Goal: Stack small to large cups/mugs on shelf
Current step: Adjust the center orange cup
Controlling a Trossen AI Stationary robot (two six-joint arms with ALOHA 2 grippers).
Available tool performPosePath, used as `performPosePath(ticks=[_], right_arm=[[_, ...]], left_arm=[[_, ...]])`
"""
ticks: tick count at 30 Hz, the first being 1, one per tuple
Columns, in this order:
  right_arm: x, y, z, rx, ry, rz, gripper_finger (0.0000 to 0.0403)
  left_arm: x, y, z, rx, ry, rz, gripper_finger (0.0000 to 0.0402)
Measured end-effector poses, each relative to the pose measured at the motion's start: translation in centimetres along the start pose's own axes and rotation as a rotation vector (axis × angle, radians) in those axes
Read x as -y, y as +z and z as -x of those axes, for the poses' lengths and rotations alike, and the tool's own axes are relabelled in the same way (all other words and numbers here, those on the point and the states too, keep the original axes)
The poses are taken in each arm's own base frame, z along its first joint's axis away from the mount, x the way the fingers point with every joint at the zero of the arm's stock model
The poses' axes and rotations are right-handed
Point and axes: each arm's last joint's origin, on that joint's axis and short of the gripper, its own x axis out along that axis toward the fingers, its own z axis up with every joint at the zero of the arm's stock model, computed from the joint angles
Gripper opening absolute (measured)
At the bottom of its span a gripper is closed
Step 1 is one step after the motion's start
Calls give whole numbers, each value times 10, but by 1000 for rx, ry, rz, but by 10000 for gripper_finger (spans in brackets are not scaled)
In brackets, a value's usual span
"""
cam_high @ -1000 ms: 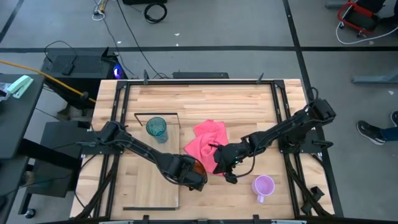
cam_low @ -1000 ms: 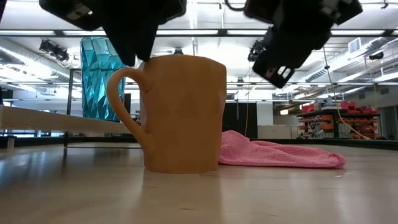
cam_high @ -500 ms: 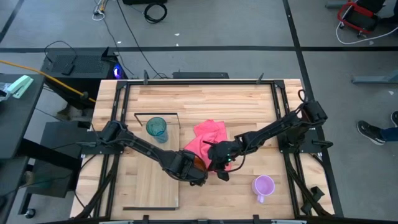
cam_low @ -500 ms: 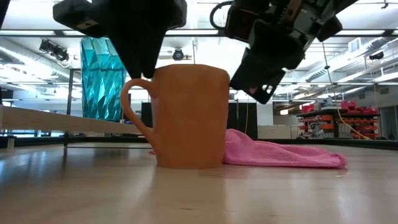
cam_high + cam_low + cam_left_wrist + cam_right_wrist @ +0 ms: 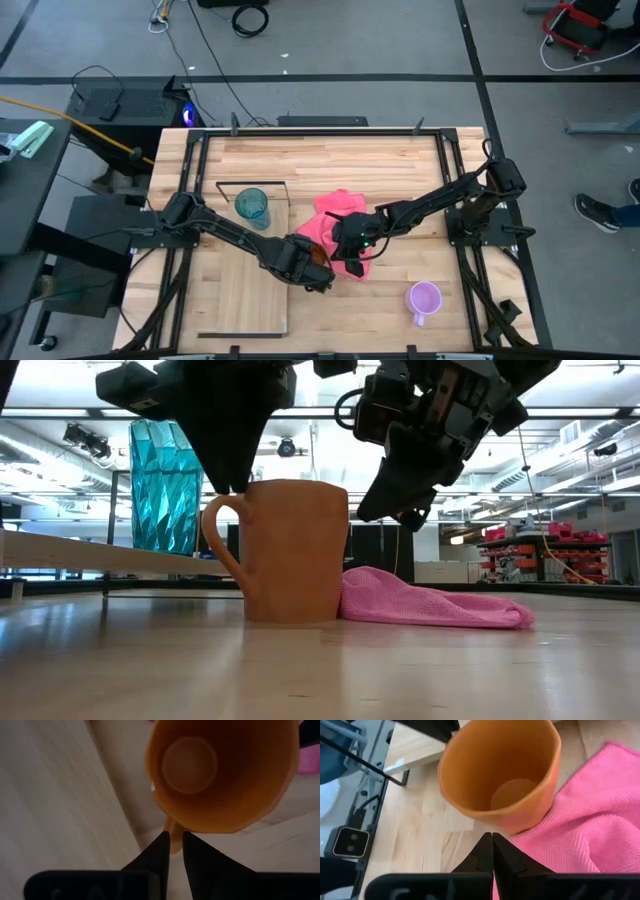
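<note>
The orange mug (image 5: 220, 772) stands upright on the table at the shelf's (image 5: 235, 295) three o'clock edge. Left tool (image 5: 176, 851) straddles its handle: rigid, light, probably slick. Right tool (image 5: 492, 851) hovers closed, empty.

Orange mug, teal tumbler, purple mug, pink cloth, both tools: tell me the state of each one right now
orange mug: upright on the table, empty, handle between the left tool's fingers
teal tumbler: upright on the shelf
purple mug: upright on the table, apart from the rest
pink cloth: crumpled, touching the orange mug
left tool: closing on the mug handle
right tool: shut, empty, above the cloth
</note>
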Motion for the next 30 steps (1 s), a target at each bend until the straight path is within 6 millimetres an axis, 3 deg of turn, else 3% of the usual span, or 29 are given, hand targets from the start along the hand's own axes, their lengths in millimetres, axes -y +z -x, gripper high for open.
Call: performPosePath(ticks=[7,19,30], right_arm=[[8,0,2,-24,-22,20,5],[50,24,16,110,-70,-46,5],[41,23,13,106,-17,-30,4]], left_arm=[[-1,-1,6,0,-13,7,52],[0,-2,6,-1,-29,27,55],[0,1,6,14,-30,33,52]])
